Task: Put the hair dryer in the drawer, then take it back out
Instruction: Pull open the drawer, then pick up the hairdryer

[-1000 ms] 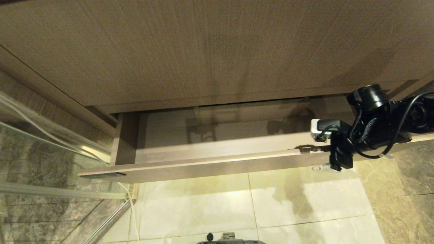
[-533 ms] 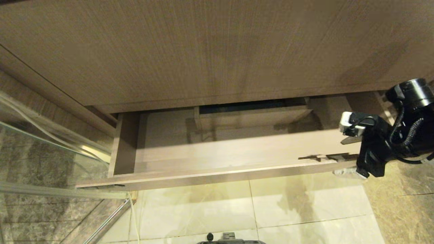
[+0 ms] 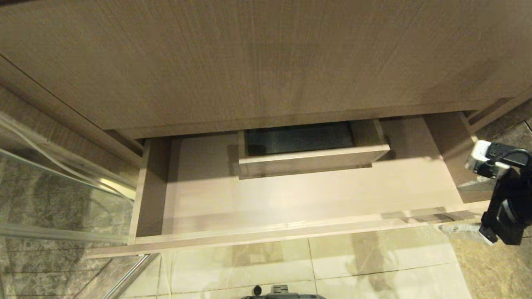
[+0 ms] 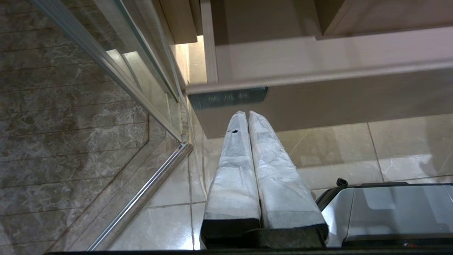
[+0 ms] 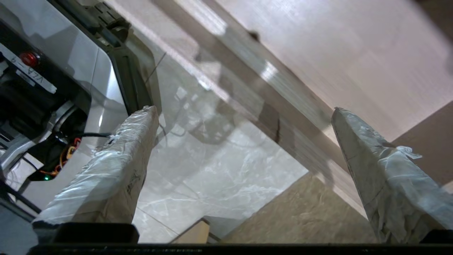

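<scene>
The left gripper (image 4: 247, 117) is hanging clenched and empty by the front left corner of the one drawer (image 3: 266, 236), which is standing pulled out; the right gripper (image 5: 244, 109), spread and empty, is moving by its right corner. Next move, likely: closing the right gripper; the hair dryer is nowhere in view.

Head view looks steeply down into the drawer (image 3: 291, 199); both wrist views — low, close — share its front.
</scene>
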`<state>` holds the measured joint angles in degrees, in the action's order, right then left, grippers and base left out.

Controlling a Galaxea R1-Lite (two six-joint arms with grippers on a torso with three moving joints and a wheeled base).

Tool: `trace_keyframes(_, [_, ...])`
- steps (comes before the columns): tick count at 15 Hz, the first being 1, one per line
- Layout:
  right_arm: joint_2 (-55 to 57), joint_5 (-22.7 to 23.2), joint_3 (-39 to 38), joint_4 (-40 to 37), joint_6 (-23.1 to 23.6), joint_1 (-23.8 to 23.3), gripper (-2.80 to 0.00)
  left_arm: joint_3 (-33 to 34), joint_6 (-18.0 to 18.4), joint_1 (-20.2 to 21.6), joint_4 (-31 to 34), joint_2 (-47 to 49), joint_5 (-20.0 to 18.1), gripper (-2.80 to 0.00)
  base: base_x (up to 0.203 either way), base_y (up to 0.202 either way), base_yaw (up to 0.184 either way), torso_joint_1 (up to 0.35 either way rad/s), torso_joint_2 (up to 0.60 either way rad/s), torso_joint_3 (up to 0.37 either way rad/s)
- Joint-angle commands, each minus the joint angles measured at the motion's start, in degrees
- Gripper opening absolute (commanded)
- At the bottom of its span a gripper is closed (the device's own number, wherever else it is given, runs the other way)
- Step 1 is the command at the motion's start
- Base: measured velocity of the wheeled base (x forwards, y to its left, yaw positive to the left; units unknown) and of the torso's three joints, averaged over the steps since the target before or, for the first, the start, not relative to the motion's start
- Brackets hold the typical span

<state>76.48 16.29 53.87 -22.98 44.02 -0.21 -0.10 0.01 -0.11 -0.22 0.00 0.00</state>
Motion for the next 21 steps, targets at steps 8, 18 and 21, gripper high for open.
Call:
trace_keyframes(8, [-6.8,-2.5,-2.5,-1.0,-26.0,-3.5,0.00,0.0,0.0,0.0,0.0,0.0,0.0,-2.80,0.000,0.000,0.000,0.000,0.00,0.000])
trace_keyframes(18, [-10.7,-13.6,-5.1,-1.3,-30.7,-4.9,-2.80,0.0,0.0,0.0,0.0,0.0,0.0,-2.80,0.000,0.000,0.000,0.000,0.00,0.000])
trace_keyframes(21, [-13.4,-19.6,-5.7,-1.1,-30.5,-4.9,-2.80,0.0,0.0,0.0,0.0,0.0,0.0,-2.80,0.000,0.000,0.000,0.000,0.00,0.000])
